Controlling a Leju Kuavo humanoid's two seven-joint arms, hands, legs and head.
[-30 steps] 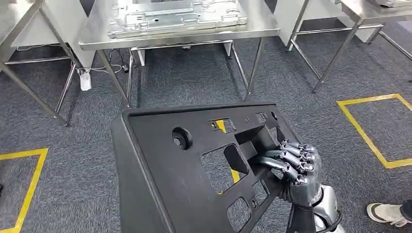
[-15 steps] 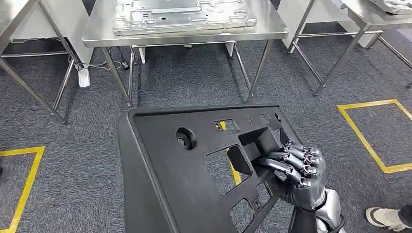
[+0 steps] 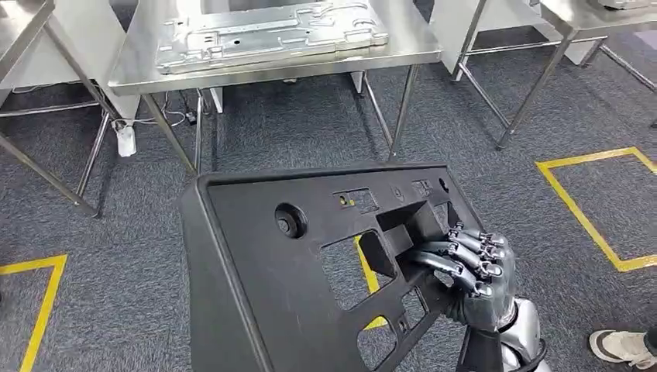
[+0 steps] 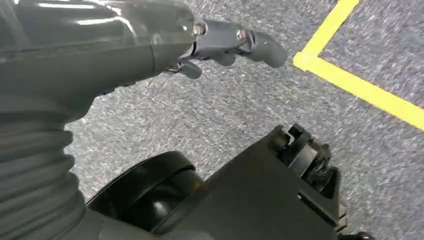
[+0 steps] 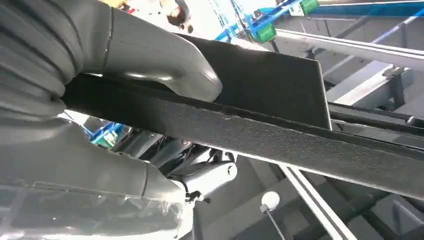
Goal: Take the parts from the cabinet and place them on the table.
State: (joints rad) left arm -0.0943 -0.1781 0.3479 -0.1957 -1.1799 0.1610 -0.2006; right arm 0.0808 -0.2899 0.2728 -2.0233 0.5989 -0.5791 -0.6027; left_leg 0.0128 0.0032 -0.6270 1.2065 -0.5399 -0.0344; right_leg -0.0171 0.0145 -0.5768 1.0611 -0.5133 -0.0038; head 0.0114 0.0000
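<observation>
A large black plastic panel [image 3: 310, 263] with several cut-outs is tilted in front of me, above the carpet. My right hand [image 3: 472, 267] grips its right edge, fingers curled over the front face. In the right wrist view the thumb [image 5: 165, 55] lies against the panel's other face, and the panel's edge [image 5: 280, 135] crosses the picture. My left hand [image 4: 220, 42] hangs over the grey carpet with its thumb out and nothing in it.
A steel table [image 3: 411, 50] stands straight ahead with a silver stamped metal part [image 3: 263, 31] on it. More steel tables stand at left [image 3: 23, 23] and right [image 3: 573, 15]. Yellow floor tape [image 3: 596, 225] marks squares. A person's shoe [image 3: 620, 345] is at lower right.
The whole picture has shifted, so the camera moved; the table now sits a little further left. My right hand keeps the same hold on the panel.
</observation>
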